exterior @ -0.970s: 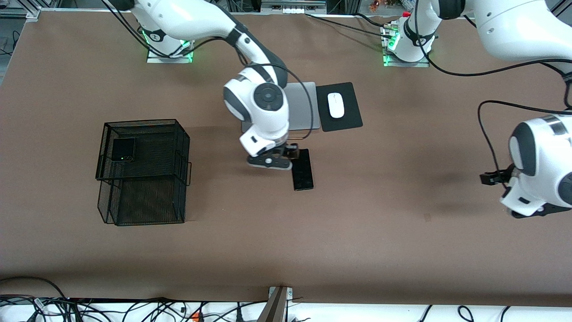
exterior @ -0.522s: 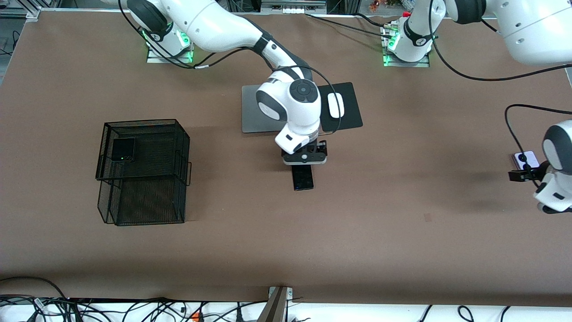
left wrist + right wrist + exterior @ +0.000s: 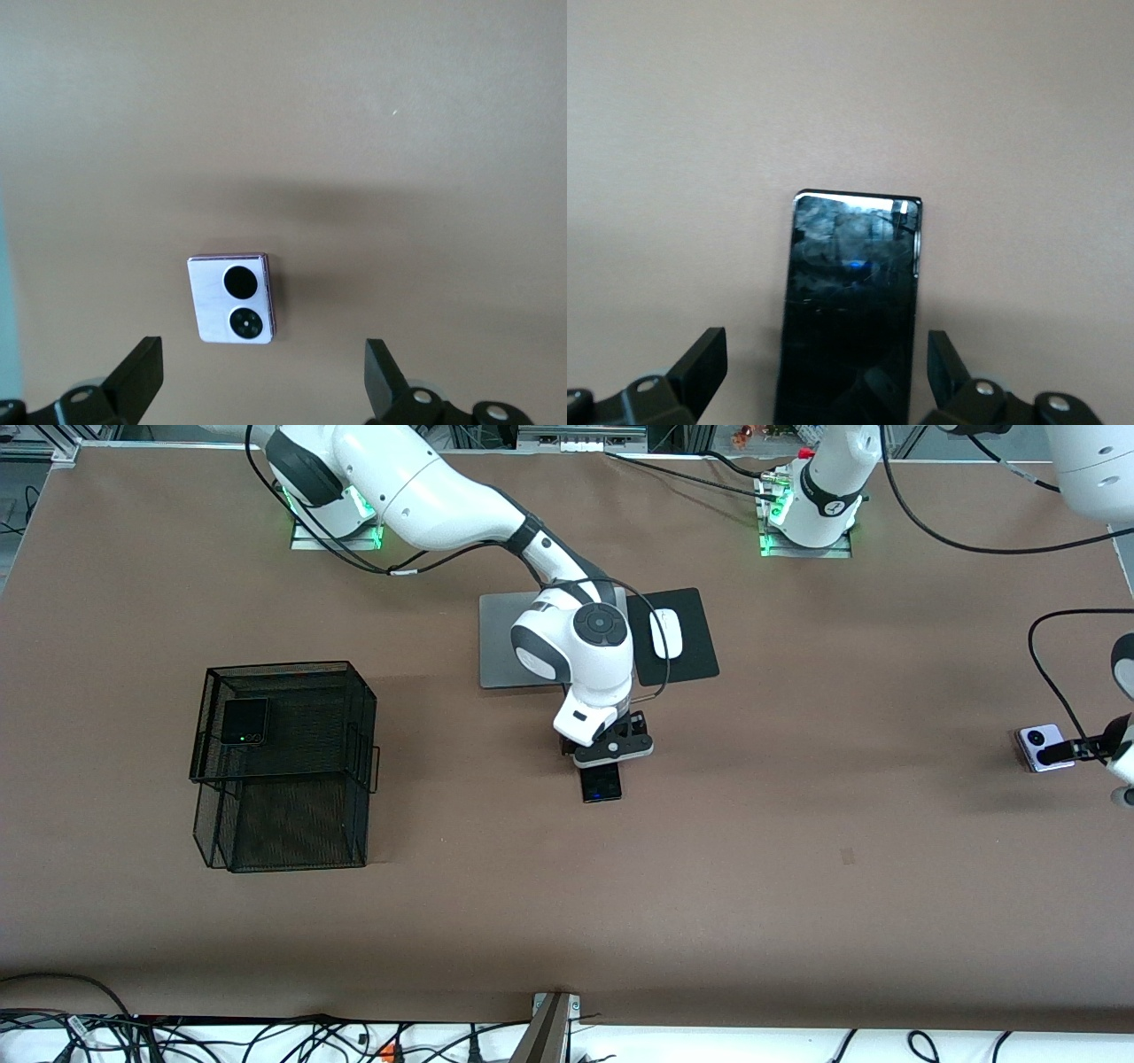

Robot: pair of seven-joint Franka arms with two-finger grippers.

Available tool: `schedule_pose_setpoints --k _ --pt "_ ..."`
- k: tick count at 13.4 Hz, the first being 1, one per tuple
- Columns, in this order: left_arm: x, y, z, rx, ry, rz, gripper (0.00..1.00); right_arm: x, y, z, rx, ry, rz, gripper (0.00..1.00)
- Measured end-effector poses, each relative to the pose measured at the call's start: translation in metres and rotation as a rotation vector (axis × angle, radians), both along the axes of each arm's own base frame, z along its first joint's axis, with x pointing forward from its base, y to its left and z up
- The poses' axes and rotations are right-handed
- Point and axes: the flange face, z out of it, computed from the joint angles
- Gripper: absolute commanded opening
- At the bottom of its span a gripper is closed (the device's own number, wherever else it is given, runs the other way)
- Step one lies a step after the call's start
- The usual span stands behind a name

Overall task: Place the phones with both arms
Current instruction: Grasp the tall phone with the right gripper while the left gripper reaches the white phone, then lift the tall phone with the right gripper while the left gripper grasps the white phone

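The long slim black slab phone (image 3: 601, 784) lies flat on the brown table (image 3: 797, 921) near its middle, nearer to the front camera than the grey laptop (image 3: 509, 642) and the black mouse pad (image 3: 691, 657) that carries the white mouse (image 3: 665, 634). The right gripper (image 3: 611, 755) is over the end of this phone that points toward the laptop; in the right wrist view its fingers (image 3: 700, 363) stand wide apart with the phone's body (image 3: 855, 310) between them, and neither fingertip touches it. The small squarish lilac-white folded phone (image 3: 1042, 746) lies on the table at the left arm's end, its two black lenses facing up. The left gripper (image 3: 1076, 749) is just beside and over it, and the left wrist view shows its fingers (image 3: 137, 376) spread wide to either side of the phone (image 3: 232, 297), clear of it. The small squarish dark folded phone (image 3: 244, 721) rests on the top tier of a black wire-mesh rack (image 3: 283, 833) at the right arm's end of the table.
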Motion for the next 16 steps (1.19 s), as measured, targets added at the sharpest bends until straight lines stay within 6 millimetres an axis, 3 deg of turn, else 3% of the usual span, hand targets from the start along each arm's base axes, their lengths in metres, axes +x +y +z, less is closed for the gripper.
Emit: schedule_pose_setpoints --k 5,9,12,13,15,16 --pt "-0.045 0.040 -0.045 -0.147 -0.181 -0.066 1.00 0.006 -0.008 -0.022 0.010 0.007 -0.062 1.00" --pt "-0.062 0.068 -0.080 -0.120 -0.219 -0.049 1.00 0.003 -0.007 -0.028 0.009 0.014 -0.077 1.00" --pt "-0.066 0.077 -0.105 -0.103 -0.187 -0.033 1.00 0.001 -0.007 -0.038 0.002 0.023 -0.079 0.99" --pt "-0.067 0.078 -0.107 -0.101 -0.183 -0.032 1.00 0.001 -0.007 -0.039 0.001 0.024 -0.079 0.87" --pt "-0.070 0.083 -0.108 -0.099 -0.182 -0.025 1.00 0.001 -0.007 -0.040 0.001 0.024 -0.079 0.40" --pt "-0.074 0.088 -0.110 -0.098 -0.179 -0.020 1.00 0.000 -0.007 -0.039 0.002 0.024 -0.079 0.23"
